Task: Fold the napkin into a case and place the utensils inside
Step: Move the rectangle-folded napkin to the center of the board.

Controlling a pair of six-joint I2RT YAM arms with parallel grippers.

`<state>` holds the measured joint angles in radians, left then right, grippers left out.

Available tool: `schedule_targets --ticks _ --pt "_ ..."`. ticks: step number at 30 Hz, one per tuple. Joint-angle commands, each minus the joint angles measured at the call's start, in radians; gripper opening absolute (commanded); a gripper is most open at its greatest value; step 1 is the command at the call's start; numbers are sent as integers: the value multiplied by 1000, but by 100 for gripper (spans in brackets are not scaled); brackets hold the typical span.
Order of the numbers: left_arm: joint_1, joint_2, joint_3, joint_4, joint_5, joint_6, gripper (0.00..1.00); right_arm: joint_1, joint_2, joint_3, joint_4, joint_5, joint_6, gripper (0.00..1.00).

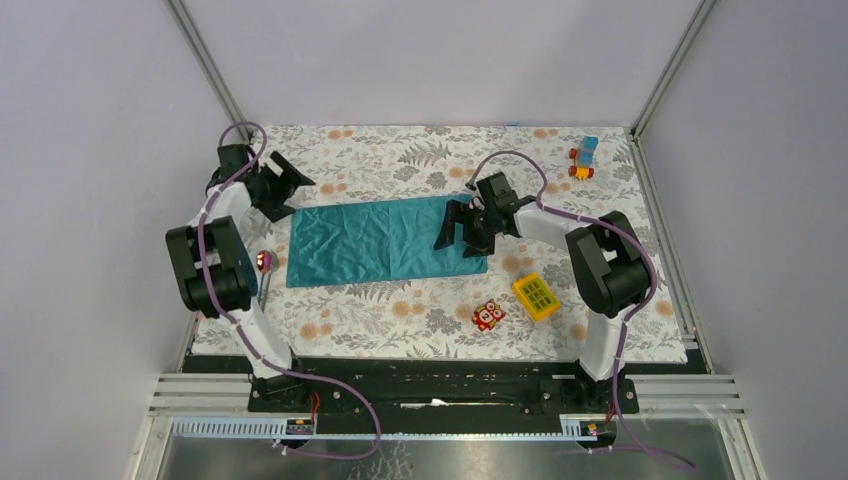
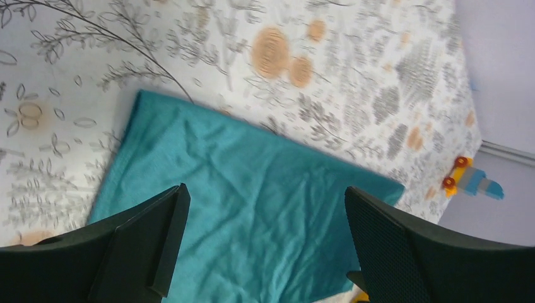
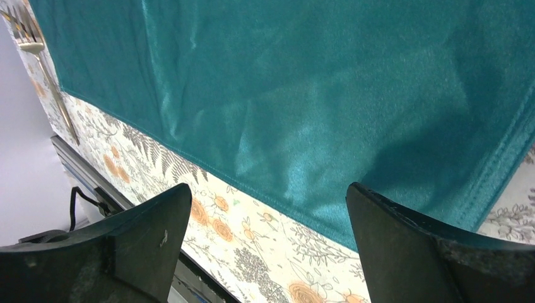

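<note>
Both grippers stand wide open and empty; the napkin (image 1: 380, 240) lies flat on the table (image 1: 400, 312), its far-left corner below the left gripper (image 1: 288, 192), its right edge below the right gripper (image 1: 460, 234).

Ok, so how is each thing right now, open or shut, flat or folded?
Napkin: spread flat, slightly wrinkled, not held.
Left gripper: open, over the napkin's corner.
Right gripper: open, over the napkin's edge.
Fork: lying flat beside the napkin.
Spoon: lying beside the napkin, partly hidden.
</note>
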<state>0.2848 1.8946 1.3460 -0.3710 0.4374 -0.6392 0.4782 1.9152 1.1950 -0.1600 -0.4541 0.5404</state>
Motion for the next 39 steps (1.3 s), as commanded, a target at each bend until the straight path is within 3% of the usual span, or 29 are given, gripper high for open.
schedule_targets --ticks 1,8,18,27,39 --pt "-21 -188 -61 -11 71 34 99 10 -89 -26 -39 14 -36 100" --pt "-113 -390 -237 -37 101 85 99 0 -96 -93 -45 82 -44 100" --pt "-170 -545 -349 -127 96 168 99 -69 -86 -148 -63 131 -69 100" --pt "-212 -558 -399 -122 116 171 99 -151 -116 -182 -95 140 -100 100" --pt "-297 -482 -402 -72 96 152 99 -107 -172 -80 -176 103 -131 100"
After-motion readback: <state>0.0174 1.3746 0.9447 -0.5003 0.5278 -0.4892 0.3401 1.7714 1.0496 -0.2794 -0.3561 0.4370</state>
